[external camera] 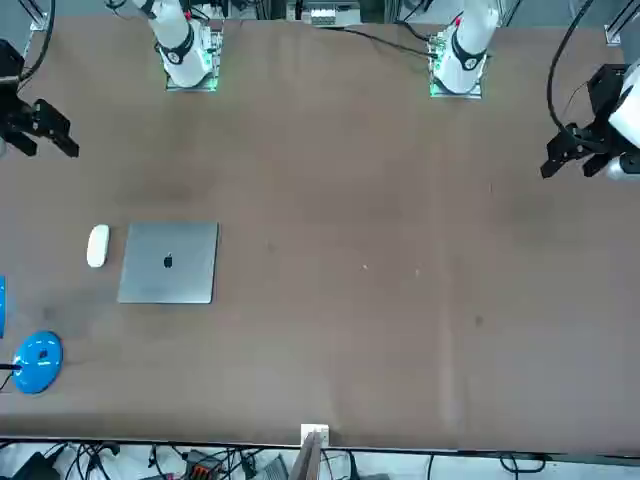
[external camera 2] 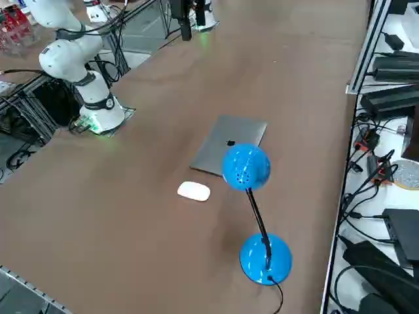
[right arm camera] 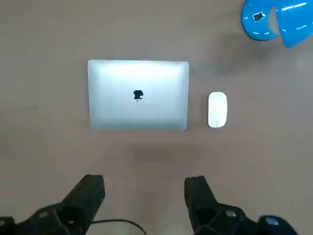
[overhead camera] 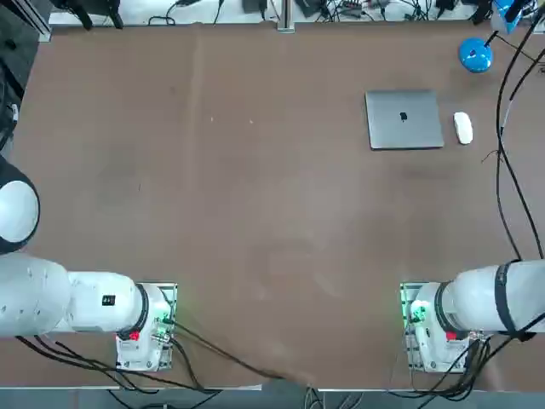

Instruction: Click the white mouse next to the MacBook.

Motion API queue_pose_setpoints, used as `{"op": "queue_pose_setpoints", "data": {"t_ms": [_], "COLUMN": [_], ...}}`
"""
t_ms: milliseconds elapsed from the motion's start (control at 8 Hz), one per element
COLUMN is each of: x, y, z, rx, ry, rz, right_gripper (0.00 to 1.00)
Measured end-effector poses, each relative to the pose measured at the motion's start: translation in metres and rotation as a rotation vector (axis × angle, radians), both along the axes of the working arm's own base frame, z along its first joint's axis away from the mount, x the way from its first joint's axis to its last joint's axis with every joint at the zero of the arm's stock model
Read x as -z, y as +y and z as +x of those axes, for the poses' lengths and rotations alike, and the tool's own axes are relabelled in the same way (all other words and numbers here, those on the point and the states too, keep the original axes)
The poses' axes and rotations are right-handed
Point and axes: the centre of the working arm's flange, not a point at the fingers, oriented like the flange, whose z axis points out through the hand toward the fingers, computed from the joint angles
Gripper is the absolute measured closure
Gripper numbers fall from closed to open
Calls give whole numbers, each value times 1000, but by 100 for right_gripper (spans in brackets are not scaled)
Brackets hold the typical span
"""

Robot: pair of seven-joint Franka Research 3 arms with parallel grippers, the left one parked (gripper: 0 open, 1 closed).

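The white mouse point(overhead camera: 462, 128) point(external camera: 97, 245) point(external camera 2: 194, 191) point(right arm camera: 217, 109) lies flat on the brown table, close beside the MacBook point(overhead camera: 404, 119) point(external camera: 168, 262) point(external camera 2: 226, 140) point(right arm camera: 138, 95), on the side towards the table's right edge. The silver-grey MacBook is shut, its dark logo facing up. My right gripper point(right arm camera: 144, 183) hangs well above the table, back from the laptop's near edge and to one side of the mouse. Its two black fingers stand open with nothing between them. It touches neither object.
A blue desk lamp point(overhead camera: 475, 55) point(external camera: 38, 362) point(external camera 2: 265, 258) point(right arm camera: 261, 19) stands beyond the mouse near the far right corner, its round head on a thin black stalk leaning over the table. Black cables point(overhead camera: 507, 170) run along the right edge. The brown table point(overhead camera: 238, 187) stretches wide to the left.
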Motion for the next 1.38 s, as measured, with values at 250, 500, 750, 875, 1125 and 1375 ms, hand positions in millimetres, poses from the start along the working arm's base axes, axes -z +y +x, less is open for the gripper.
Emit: {"op": "queue_pose_setpoints", "data": {"t_ms": [250,500,750,875,1125,1375], "x": [0,2,16,28,55,85], "y": [0,-1,-11,-22,-51,-83], "z": [0,1,6,11,22,25], "rx": [0,3,21,40,27,17], "ry": [1,4,35,56,95,104], "rz": [0,0,1,1,8,15], "right_gripper": [0,0,0,1,4,16]}}
